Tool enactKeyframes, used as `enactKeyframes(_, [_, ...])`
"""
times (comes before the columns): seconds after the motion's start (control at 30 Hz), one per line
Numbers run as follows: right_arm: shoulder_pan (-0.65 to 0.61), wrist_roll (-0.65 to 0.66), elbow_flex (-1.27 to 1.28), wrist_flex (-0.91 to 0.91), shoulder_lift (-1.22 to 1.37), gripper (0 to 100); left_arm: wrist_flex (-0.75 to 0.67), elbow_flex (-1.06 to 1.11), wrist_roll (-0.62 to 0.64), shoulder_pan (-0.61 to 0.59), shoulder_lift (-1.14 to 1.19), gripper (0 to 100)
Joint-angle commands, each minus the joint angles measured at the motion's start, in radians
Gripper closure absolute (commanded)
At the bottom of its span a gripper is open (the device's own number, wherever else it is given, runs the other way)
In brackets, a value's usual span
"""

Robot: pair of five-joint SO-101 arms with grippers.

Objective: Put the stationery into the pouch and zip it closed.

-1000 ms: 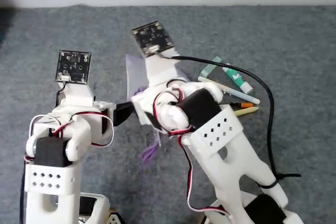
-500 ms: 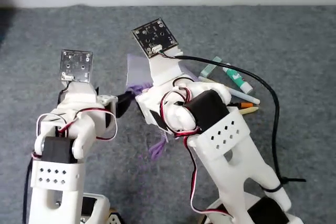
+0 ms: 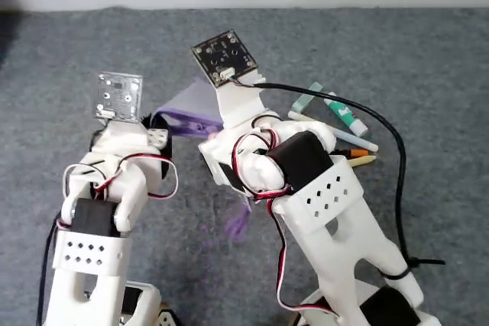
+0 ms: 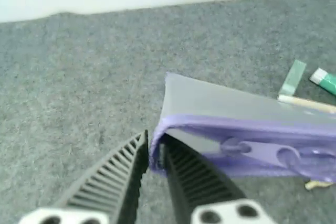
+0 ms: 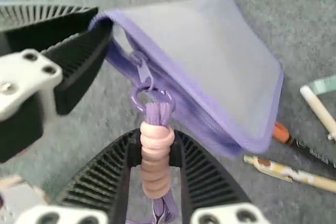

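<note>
A translucent purple pouch [image 3: 187,108] is held up off the grey table between both arms. My left gripper [image 4: 154,153] is shut on the pouch's end corner [image 4: 157,140] by the purple zip band. My right gripper [image 5: 155,150] is shut on the zipper pull's pink bead tassel [image 5: 155,156], just below the pull ring [image 5: 149,95]. The zip slider [image 5: 140,69] sits near the left-gripper end. Loose stationery lies to the right: a green glue tube [image 3: 344,114], white pen [image 3: 336,133], orange-tipped pen [image 3: 355,153] and yellow pen [image 5: 294,176].
The grey carpeted table [image 3: 428,59] stretches to a white wall at the back. A black cable [image 3: 393,150] loops over the right arm near the stationery. A purple tassel end [image 3: 238,223] hangs below the right arm.
The left arm moved forward and shut its gripper on the pouch's end; the pouch swung from upright to stretched sideways between the grippers. The right arm hardly moved.
</note>
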Motion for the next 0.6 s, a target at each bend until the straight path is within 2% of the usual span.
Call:
enactKeyframes(0.0, [0.064,0.012,-0.009,0.090,-0.053,99.1,-0.006,-0.005,-0.032,0.000,-0.005,99])
enactKeyframes(0.27, [0.259,0.120,-0.014,0.143,-0.056,99.1,0.092,-0.036,-0.034,0.000,-0.011,99])
enactKeyframes(0.57, [0.302,0.138,-0.014,0.039,-0.054,99.1,0.331,-0.297,-0.034,0.021,-0.006,99])
